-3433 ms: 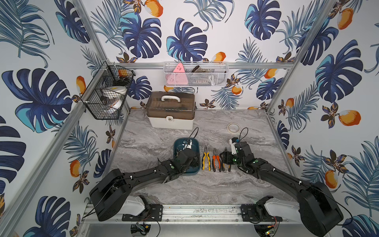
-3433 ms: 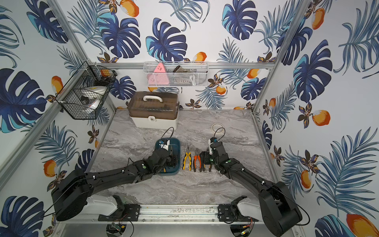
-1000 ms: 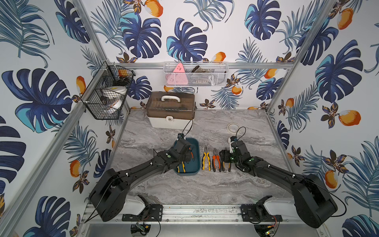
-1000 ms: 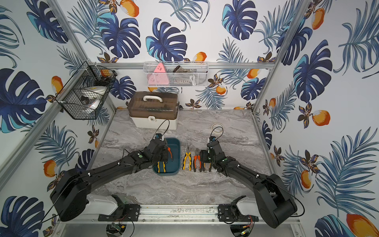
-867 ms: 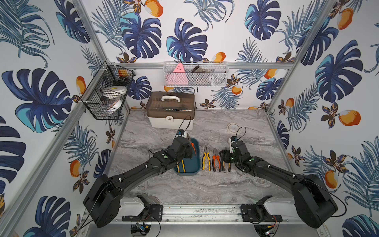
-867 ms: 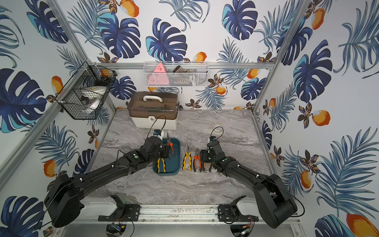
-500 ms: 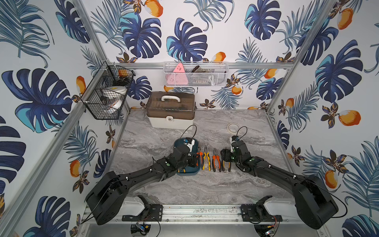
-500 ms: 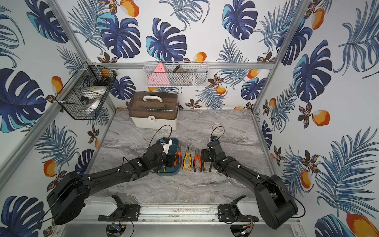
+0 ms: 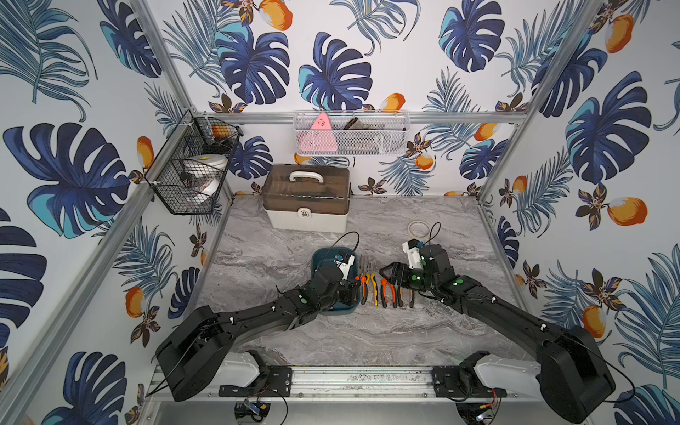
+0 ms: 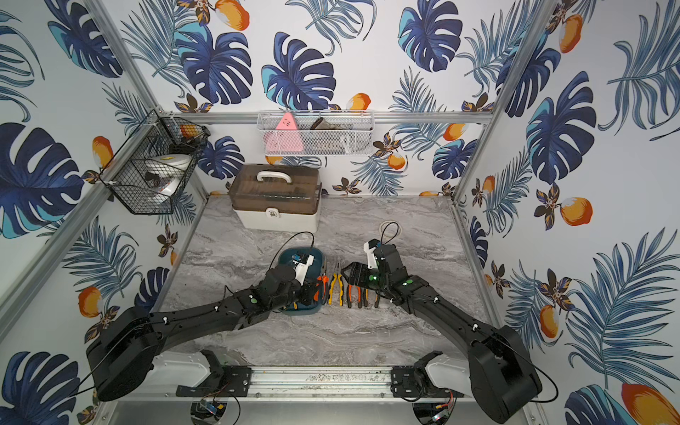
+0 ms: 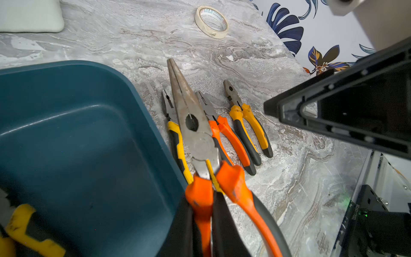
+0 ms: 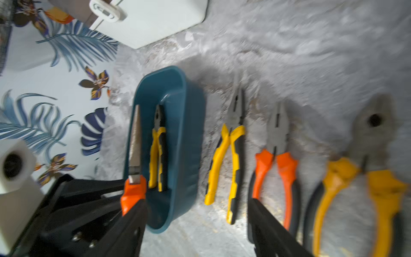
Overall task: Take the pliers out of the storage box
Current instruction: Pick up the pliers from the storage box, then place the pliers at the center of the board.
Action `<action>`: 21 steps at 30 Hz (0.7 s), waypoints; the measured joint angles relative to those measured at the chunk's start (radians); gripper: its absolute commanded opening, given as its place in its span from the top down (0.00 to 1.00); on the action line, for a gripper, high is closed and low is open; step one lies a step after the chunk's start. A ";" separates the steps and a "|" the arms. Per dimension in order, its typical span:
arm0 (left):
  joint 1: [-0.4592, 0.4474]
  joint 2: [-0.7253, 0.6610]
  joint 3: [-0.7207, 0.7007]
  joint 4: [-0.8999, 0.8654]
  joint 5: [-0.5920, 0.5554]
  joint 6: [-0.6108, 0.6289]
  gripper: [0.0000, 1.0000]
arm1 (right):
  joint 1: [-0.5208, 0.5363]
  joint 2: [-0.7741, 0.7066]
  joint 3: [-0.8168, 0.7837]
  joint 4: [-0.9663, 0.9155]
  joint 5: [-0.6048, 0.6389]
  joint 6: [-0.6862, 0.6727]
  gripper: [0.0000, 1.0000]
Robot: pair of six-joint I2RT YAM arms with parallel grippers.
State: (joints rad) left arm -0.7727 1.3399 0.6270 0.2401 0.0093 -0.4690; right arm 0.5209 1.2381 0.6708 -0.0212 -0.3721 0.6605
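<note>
The storage box (image 11: 66, 144) sits near the middle of the desk (image 9: 279, 342), a little left of centre. One yellow-handled pliers (image 12: 158, 151) lies lengthwise on its floor, hidden by the arm in both top views.

Just over the box's right rim, the left gripper (image 11: 203, 222) is clamped on just one orange handle of a long-nose pliers (image 11: 195, 131). The tool hangs clear of the box with its nose toward the desk's back edge.

Right of that, three pliers (image 12: 275, 160) lie side by side on the bare desk, close together, noses pointing the same way. Above this row the right gripper (image 9: 390, 273) hovers with its jaws wide apart and nothing between them.

These tools look like stiff steel, heavy for their size and nose-heavy, so a hold far down the handles would likely let the head droop. The rubber sleeves should give good friction, while the bare metal would probably slip. The best hold seems to be across both handles close to the pivot, squeezing them together so they cannot splay. For the pair in the box, the wall may crowd one finger.
</note>
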 measured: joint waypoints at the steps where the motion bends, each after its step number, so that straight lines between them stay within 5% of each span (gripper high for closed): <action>1: -0.001 0.000 0.000 0.000 0.002 0.000 1.00 | 0.010 0.007 -0.003 0.018 -0.026 0.024 0.28; 8: -0.003 0.006 0.008 -0.002 0.002 0.000 1.00 | 0.127 0.052 0.015 0.111 -0.090 0.114 0.35; 21: -0.005 0.007 0.007 -0.002 -0.005 0.000 1.00 | 0.158 0.134 0.022 0.199 -0.017 0.188 0.57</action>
State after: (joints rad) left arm -0.7776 1.3468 0.6342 0.2386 0.0048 -0.4690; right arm 0.6788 1.3724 0.6926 0.1776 -0.3889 0.8490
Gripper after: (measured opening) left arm 0.168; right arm 0.458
